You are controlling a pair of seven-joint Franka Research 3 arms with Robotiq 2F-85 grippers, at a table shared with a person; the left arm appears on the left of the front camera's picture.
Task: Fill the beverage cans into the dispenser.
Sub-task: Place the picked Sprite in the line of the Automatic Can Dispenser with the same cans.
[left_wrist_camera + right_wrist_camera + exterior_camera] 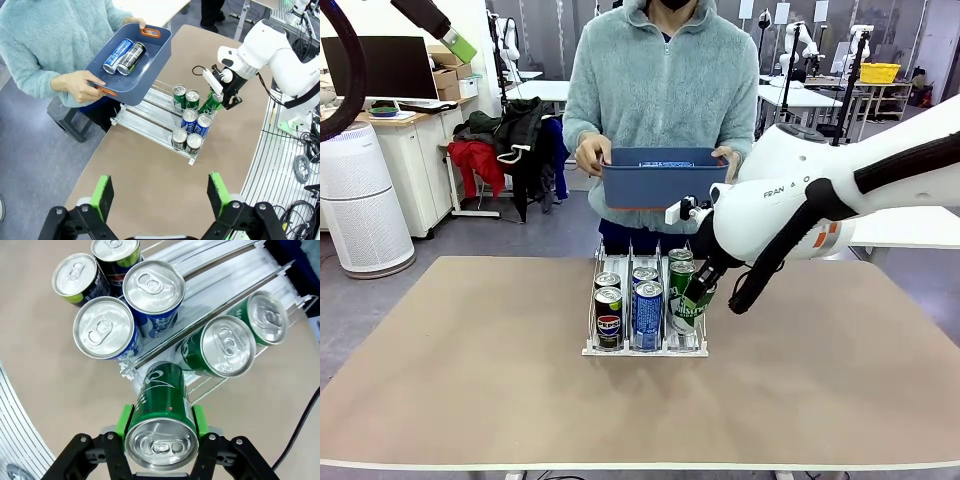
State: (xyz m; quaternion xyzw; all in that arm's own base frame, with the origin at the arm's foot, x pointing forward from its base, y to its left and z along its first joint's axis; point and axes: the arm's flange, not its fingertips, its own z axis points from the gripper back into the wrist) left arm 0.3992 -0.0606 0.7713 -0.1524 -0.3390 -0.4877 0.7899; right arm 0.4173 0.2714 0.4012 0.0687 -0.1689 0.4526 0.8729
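**A:** Front view first. Where is the dispenser?

**B:** Dispenser (645, 351) stands mid-desk (470, 380). Left lane: two dark Pepsi cans (608, 322). Middle lane: two blue-and-white cans (647, 315). Right lane: two green cans (680, 258). All six are upright.

**A:** Right gripper?

**B:** Right gripper (698, 292) is clamped on a seventh can, the held green can (686, 308). It is tilted, at the near end of the dispenser's right lane. Whether it touches the dispenser, I cannot tell. Beyond the dispenser's far end a person holds a dark blue bin (665, 180) in both hands (592, 152), clear of the desk.

**A:** Left wrist view?

**B:** Left gripper (161, 192) has its jaws spread wide with nothing between them. It hangs over bare desk, well apart from the dispenser. The bin is tipped, with one corner over the dispenser's far end. Two loose cans (118, 54) lie in it side by side, one blue-and-white, one dark.

**A:** Right wrist view?

**B:** Green pads (124, 421) press both sides of the held green can. Its silver top faces the camera, and its base points at the near end of the dispenser's green lane. The nearer of the two green cans sits just beyond that base. The blue-and-white and Pepsi pairs fill the neighbouring lanes.
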